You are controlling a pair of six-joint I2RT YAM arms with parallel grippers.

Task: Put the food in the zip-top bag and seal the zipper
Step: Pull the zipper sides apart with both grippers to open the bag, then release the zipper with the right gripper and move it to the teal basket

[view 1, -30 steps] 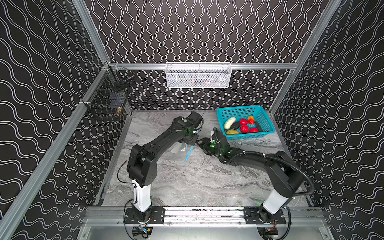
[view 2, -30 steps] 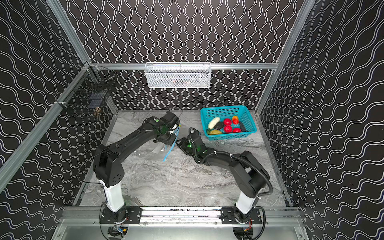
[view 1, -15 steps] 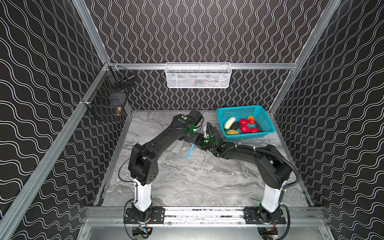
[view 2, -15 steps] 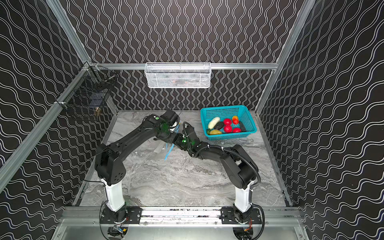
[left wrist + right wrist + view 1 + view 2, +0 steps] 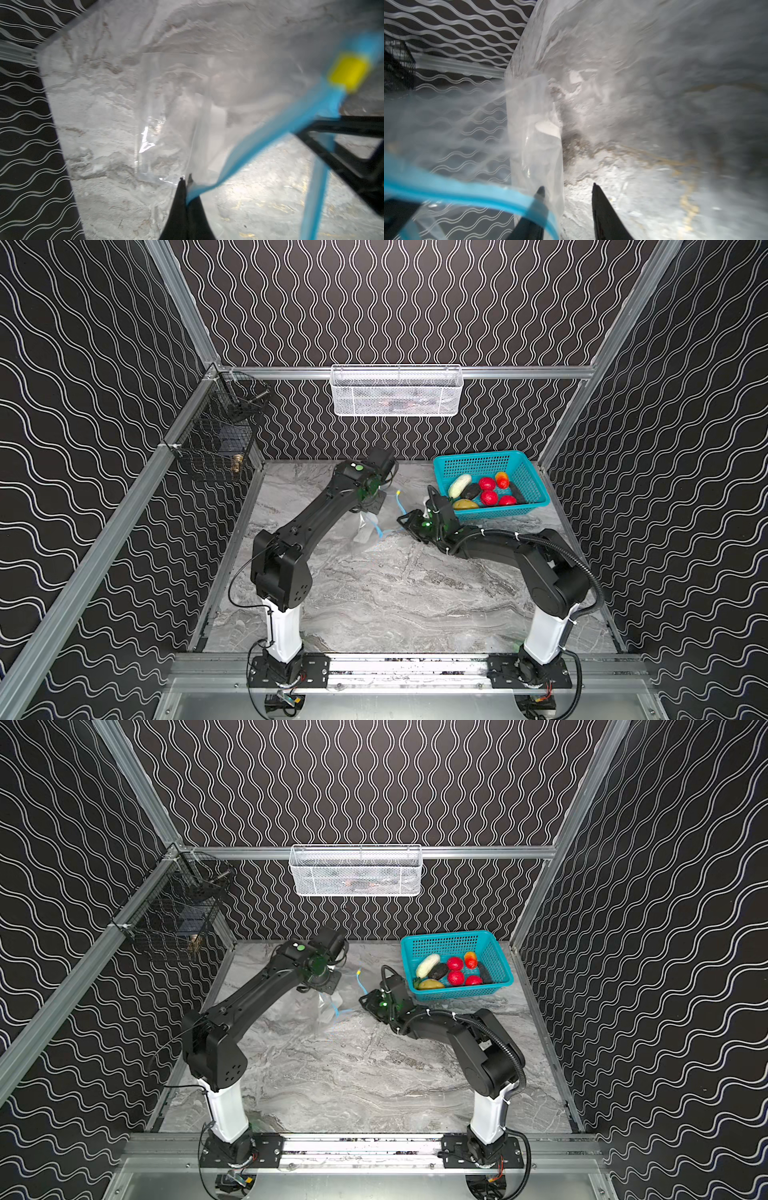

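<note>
Clear, thin film is making up the zip-top bag (image 5: 365, 529). It is sagging and creasing on the table (image 5: 395, 593) toward the back, between the two arms and apart from the food (image 5: 488, 497). I am judging it to be nearly weightless, limp and slick, likely to fold and slip rather than hold a shape. That makes the zipper (image 5: 249, 145), the light-blue strip along the mouth, the firmer place to take hold — one grip on each lip to pull the mouth open.

The left gripper (image 5: 185, 183) is doing just that: its fingers are clenched together on the strip's edge, holding that lip up. The right gripper (image 5: 567, 186) is reaching in from the other side with its jaws standing apart. The film and strip are lying across one finger, and it is not pinching anything that I can see.

The left wrist view is showing the pinch and the yellow slider tab (image 5: 349, 71) at the strip's end — detail that is shrinking to a speck in both top views. The right wrist view alone is showing the gap between the right jaws. Only the top views are taking in the teal basket (image 5: 537, 489) beside the right arm, where all the food is lying, none of it in the bag.
</note>
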